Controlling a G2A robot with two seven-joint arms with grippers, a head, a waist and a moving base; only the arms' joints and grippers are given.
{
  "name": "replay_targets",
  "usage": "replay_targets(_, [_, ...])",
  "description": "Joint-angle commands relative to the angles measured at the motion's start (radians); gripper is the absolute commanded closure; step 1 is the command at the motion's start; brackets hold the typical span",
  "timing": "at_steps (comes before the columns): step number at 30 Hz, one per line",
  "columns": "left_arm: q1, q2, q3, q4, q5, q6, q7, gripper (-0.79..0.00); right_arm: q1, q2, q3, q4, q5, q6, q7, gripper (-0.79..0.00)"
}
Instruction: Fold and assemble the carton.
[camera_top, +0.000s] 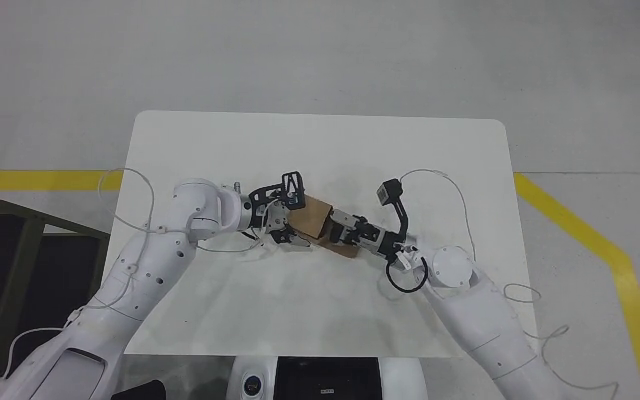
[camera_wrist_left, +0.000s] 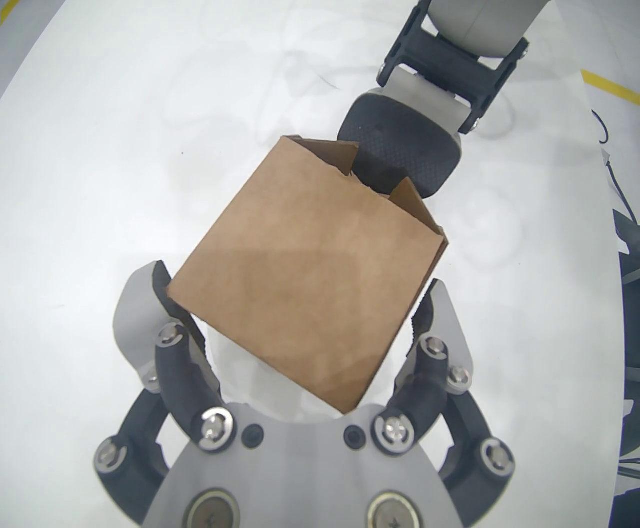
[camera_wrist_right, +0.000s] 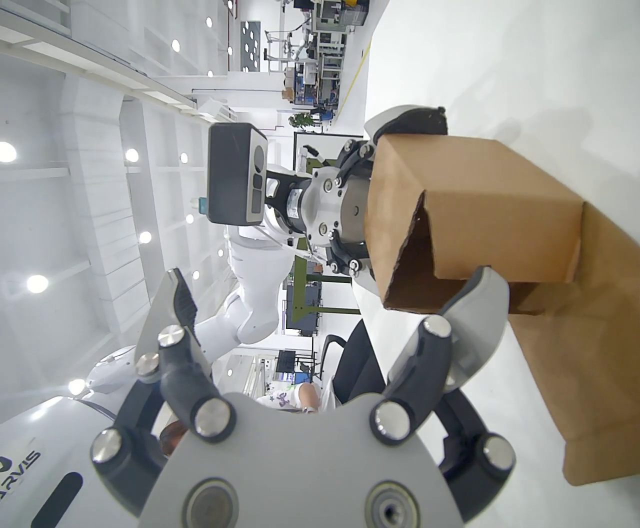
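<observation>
So the carton (camera_top: 316, 221) is between the left hand's open fingers, open end pointing straight at the right hand (camera_wrist_right: 330, 280), which is spread wide, one finger (camera_wrist_right: 475, 300) poking inside.

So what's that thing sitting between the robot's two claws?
A brown cardboard carton. The top view shows it between the left gripper and the right gripper, with each gripper at one end of it.

The carton (camera_top: 314, 218) is plain brown on a white table (camera_top: 420, 150). The grey floor (camera_top: 300, 50) carries a yellow stripe (camera_top: 50, 180). The right gripper (camera_wrist_right: 330, 280) is silver-grey with black, finely dimpled pads (camera_wrist_left: 400, 145).
</observation>
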Motion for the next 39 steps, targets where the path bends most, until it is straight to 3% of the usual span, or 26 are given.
replay_targets(1, [0.0,0.0,-0.001,-0.001,-0.002,0.0,-0.002,-0.785,0.01,-0.004,-0.008,0.012,0.002,-0.009,0.004,-0.785])
replay_targets(26, [0.006,0.015,-0.035,0.023,-0.031,-0.039,-0.023,-0.785,0.209,-0.069,-0.12,0.278,0.149,-0.131,0.203,-0.785])
replay_targets(39, [0.021,0.028,-0.064,0.008,-0.162,-0.039,-0.076,-0.785,0.219,-0.073,-0.125,0.293,0.144,-0.131,0.211,-0.785])
